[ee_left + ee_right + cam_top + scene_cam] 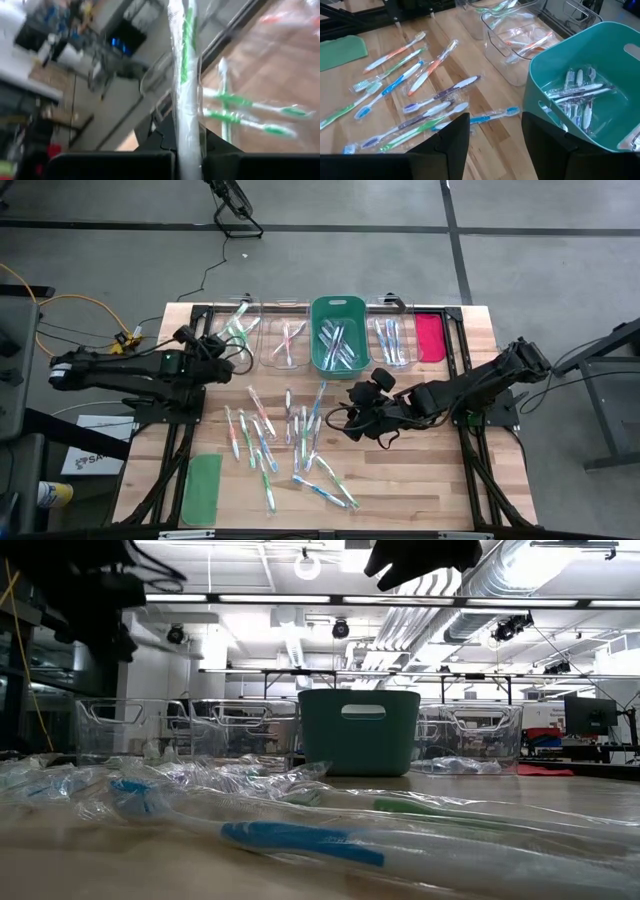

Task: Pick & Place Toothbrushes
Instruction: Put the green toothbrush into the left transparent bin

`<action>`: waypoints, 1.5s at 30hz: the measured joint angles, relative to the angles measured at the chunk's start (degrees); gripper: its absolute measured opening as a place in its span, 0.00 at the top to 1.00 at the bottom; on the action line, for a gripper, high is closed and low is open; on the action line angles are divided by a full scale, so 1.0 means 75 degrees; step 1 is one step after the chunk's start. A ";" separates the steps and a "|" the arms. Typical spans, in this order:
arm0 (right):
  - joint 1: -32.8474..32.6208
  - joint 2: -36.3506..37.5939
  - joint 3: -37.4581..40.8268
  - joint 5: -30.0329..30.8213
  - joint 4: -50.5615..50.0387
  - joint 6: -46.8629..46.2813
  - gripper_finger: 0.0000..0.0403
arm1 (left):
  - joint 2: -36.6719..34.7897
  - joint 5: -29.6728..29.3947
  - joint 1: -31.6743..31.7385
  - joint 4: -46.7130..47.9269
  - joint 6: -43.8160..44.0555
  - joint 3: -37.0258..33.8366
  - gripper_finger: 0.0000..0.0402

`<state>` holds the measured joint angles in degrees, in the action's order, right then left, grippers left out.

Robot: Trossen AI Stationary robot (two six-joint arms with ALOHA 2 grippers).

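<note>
You're looking at two black arms with chunky boxy joints. The left arm (130, 367) and right arm (470, 388) both trail black cable loops at the wrist. Fingers (442, 145) are matte black, flat slabs.

A grey concrete floor (330, 205) surrounds the wooden bench (420, 490), crossed by dark lines. Yellow cables (60, 305) trail over it beside the bench. Overhead, bright strip lights (300, 600) and silver air ducts (545, 580) run along the white ceiling. A dark monitor (590, 715) stands far off.
</note>
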<state>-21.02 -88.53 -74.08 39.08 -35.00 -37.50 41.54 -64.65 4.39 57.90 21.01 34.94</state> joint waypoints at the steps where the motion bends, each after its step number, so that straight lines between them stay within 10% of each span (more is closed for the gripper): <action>1: 0.0000 0.0000 0.0000 0.0000 0.0000 -0.0002 0.57 | -0.0004 0.0075 0.0228 -0.0046 0.0039 -0.0059 1.00; 21: 0.0000 -0.0006 0.0000 0.0001 -0.0012 -0.0003 0.57 | -0.0003 0.3181 0.3772 -0.2230 -0.1171 -0.0933 0.98; 36: 0.0000 -0.0009 0.0000 -0.0001 -0.0028 -0.0035 0.57 | -0.0003 0.4056 0.4065 -0.2977 -0.1447 -0.0933 0.51; 45: 0.0000 -0.0009 0.0000 -0.0447 -0.0051 -0.0552 0.57 | -0.0077 0.4901 0.4065 -0.3578 -0.2464 -0.0933 0.44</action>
<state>-21.02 -88.60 -74.08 35.73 -35.39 -41.63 40.96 -27.90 34.87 31.07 2.53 27.94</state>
